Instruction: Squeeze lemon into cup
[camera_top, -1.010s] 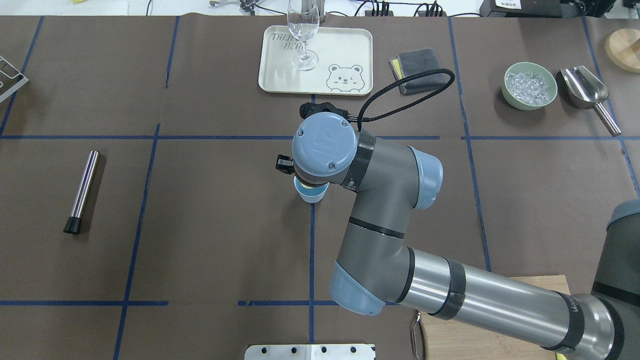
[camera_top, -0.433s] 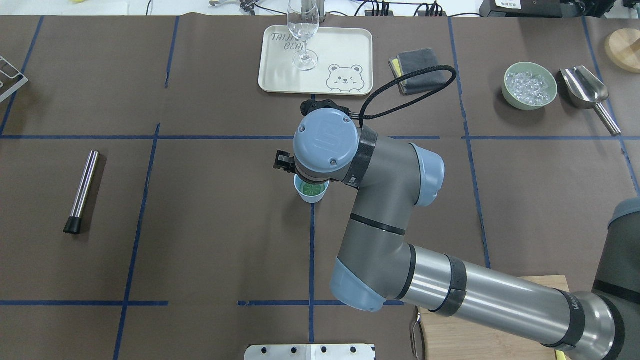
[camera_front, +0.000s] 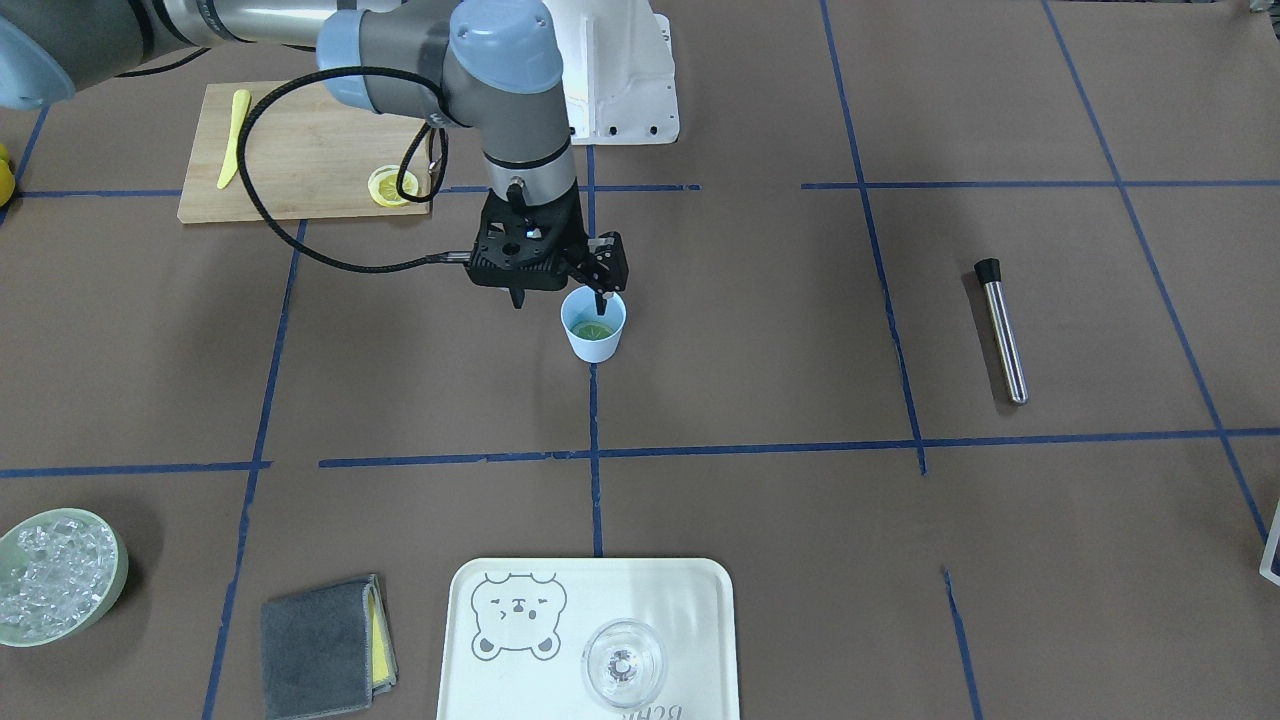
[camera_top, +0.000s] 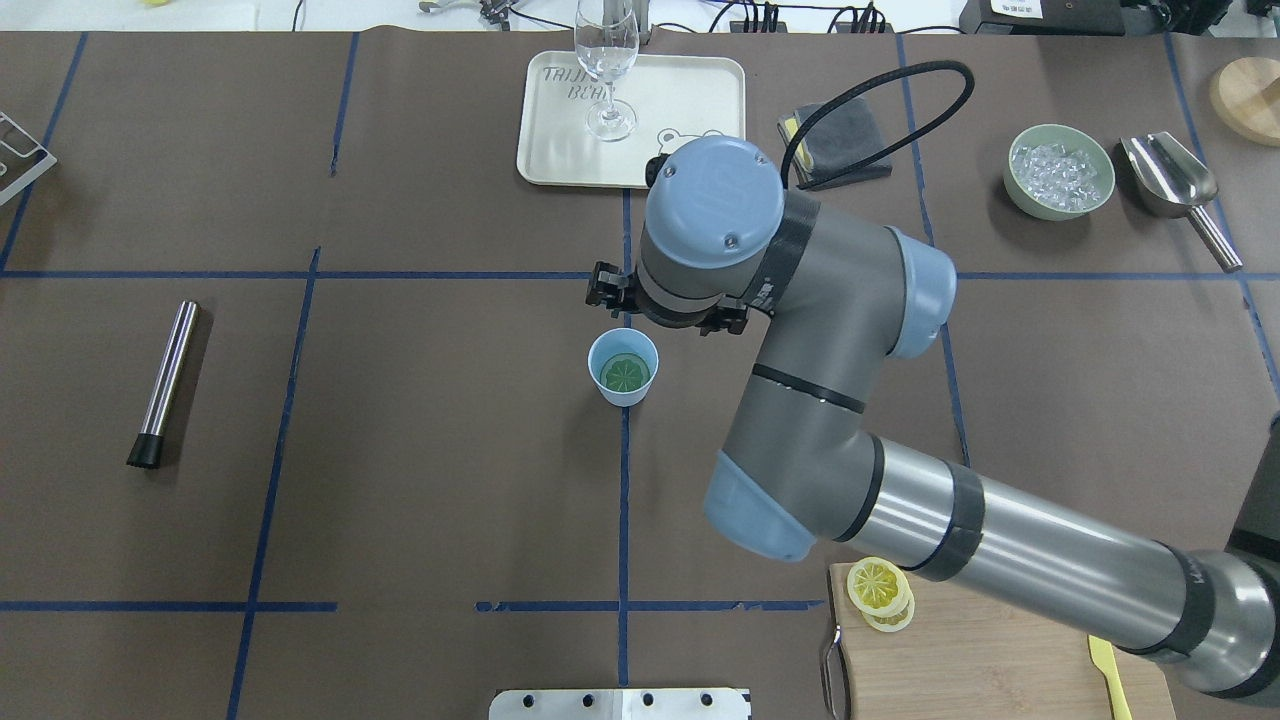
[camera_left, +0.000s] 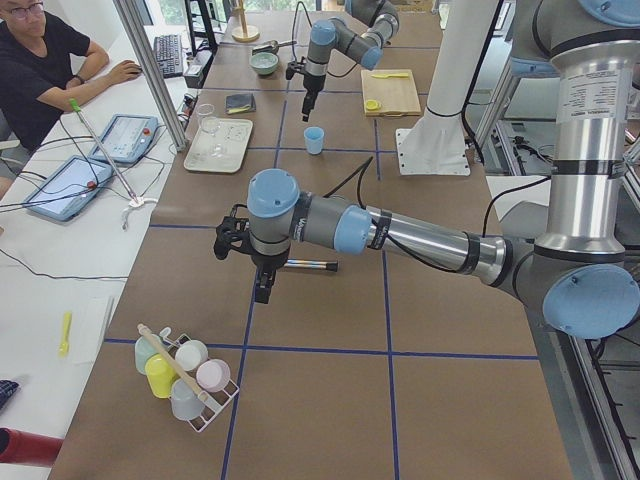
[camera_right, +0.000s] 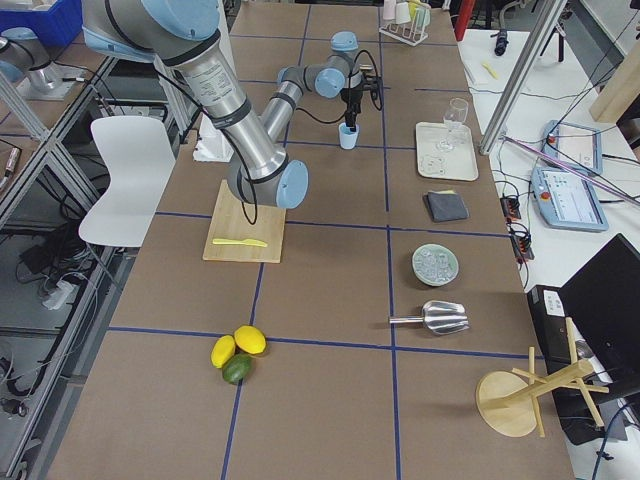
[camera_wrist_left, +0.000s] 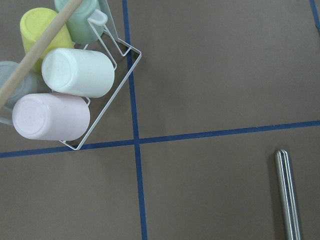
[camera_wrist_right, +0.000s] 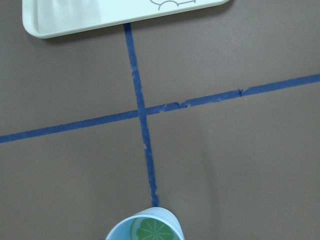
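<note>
Right gripper (camera_front: 558, 298): jaws wide apart, holding nothing, hovers just beside small light-blue tapered cup (camera_front: 592, 350). Thin round green lemon slice (camera_front: 592, 329) lies flat inside cup; probably dropped in, squeeze apparently finished.

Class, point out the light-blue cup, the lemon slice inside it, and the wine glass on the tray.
cup (camera_front: 594, 348): front-facing view, on its outer wall.
lemon slice (camera_top: 626, 373): overhead view, on the middle of its flesh.
wine glass (camera_top: 611, 124): overhead view, on its foot.
</note>
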